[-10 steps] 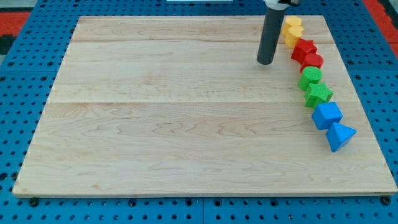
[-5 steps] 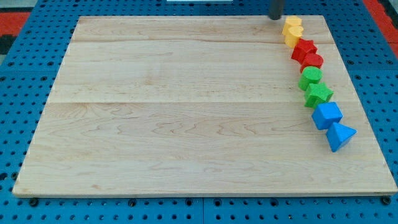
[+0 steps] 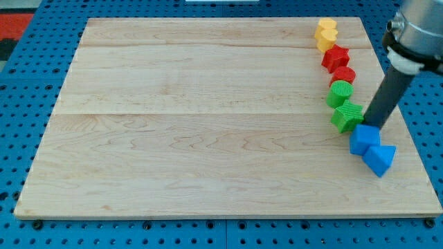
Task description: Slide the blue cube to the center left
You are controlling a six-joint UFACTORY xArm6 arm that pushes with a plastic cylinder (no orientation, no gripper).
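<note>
The blue cube (image 3: 362,138) sits near the board's right edge, touching the blue triangular block (image 3: 380,158) below and to its right. My tip (image 3: 374,125) rests at the cube's upper right corner, touching or nearly touching it. The rod leans up to the view's right. The green star-like block (image 3: 346,116) lies just up and left of the cube.
A curved row of blocks runs up the right side: green cylinder (image 3: 340,93), two red blocks (image 3: 343,75) (image 3: 335,57) and two yellow blocks (image 3: 325,34). The wooden board (image 3: 194,117) lies on a blue pegboard.
My rod left the view's top and came back down at the right, beside the blue cube. The cube, blue triangle, green and red blocks have shifted slightly left and down.
</note>
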